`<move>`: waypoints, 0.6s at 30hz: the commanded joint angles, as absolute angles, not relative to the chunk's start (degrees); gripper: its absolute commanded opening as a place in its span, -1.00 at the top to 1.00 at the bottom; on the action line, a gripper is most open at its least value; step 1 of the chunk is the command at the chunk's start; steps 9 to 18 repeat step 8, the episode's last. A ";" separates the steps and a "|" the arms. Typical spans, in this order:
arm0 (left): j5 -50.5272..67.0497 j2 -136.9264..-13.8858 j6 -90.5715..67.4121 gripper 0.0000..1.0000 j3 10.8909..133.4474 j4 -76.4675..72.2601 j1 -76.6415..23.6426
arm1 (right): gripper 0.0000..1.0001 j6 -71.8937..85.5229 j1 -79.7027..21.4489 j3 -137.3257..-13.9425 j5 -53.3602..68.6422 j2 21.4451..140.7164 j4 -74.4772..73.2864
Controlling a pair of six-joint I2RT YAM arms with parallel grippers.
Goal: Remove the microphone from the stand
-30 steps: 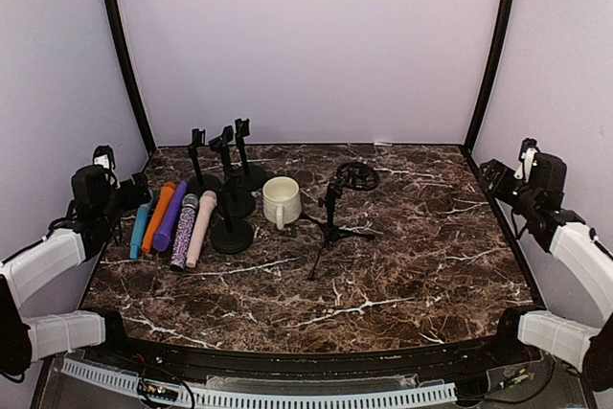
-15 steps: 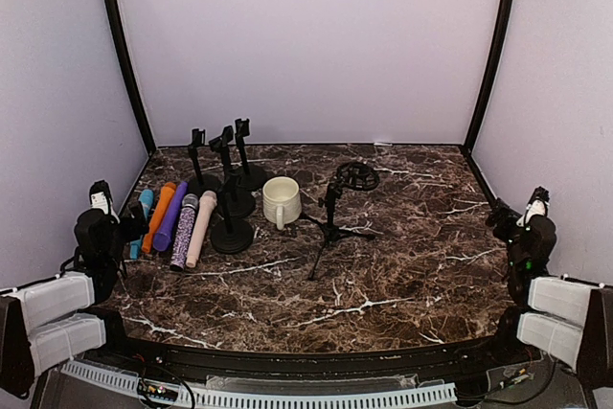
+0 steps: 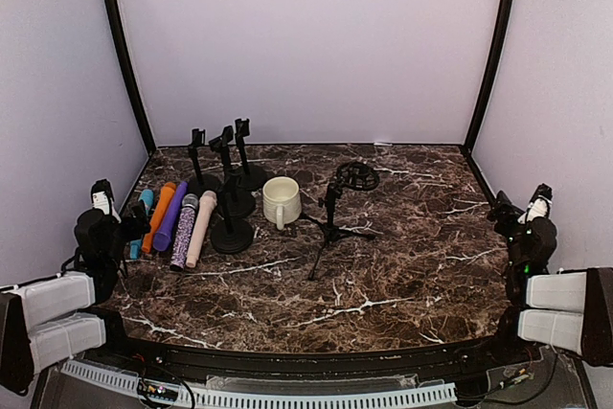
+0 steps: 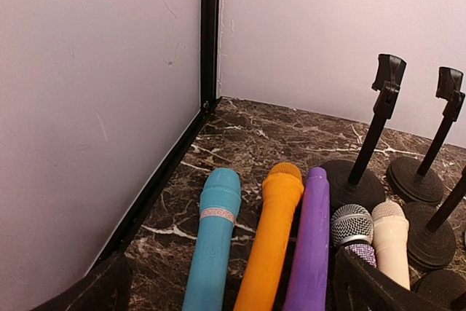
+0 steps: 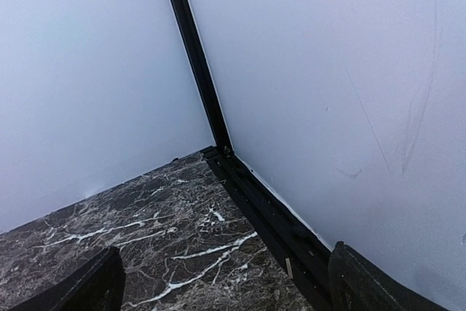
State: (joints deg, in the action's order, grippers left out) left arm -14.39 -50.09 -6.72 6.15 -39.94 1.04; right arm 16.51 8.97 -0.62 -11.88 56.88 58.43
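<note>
At the near edge of the table (image 3: pixel 402 275) both arms are folded back, one at each side. The left pincer (image 4: pixel 231 258) is held released, its jaws spread wide with nothing between them, and it is aimed at the left end of the table. The right pincer (image 5: pixel 226 249) is likewise released and is turned toward the far right corner, where only marble and wall are framed. Just beyond the left pincer, five microphones are laid flat on the table in a close row: the teal microphone (image 4: pixel 215 245) nearest the left wall, then the orange microphone (image 4: pixel 271 238), the purple microphone (image 4: pixel 312 238), the glittery microphone (image 4: pixel 352 227) with a silver grille, and the cream microphone (image 4: pixel 392 238). Four black round-based stands (image 3: pixel 232 217) are set upright just right of and behind the row. A cream mug (image 3: pixel 282 202) is placed beside them, near the middle. Farther right a tripod stand (image 3: pixel 331 217) is seen, and a ring mount (image 3: pixel 357 176) seems to be carried on it, though the join is hard to make out.
</note>
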 commanded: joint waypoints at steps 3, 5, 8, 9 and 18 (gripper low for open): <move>-13.99 -51.29 -5.86 -0.97 6.23 -41.97 1.32 | -0.97 15.93 9.13 0.26 -12.62 56.60 61.55; -14.39 -51.35 -5.87 -0.97 6.16 -42.03 1.32 | -0.97 15.89 9.12 0.26 -12.86 56.62 61.57; -14.69 -51.39 -6.11 -0.98 6.26 -41.89 1.32 | -0.97 15.74 9.13 0.26 -13.30 56.68 61.45; -14.69 -51.39 -6.11 -0.98 6.26 -41.89 1.32 | -0.97 15.74 9.13 0.26 -13.30 56.68 61.45; -14.69 -51.39 -6.11 -0.98 6.26 -41.89 1.32 | -0.97 15.74 9.13 0.26 -13.30 56.68 61.45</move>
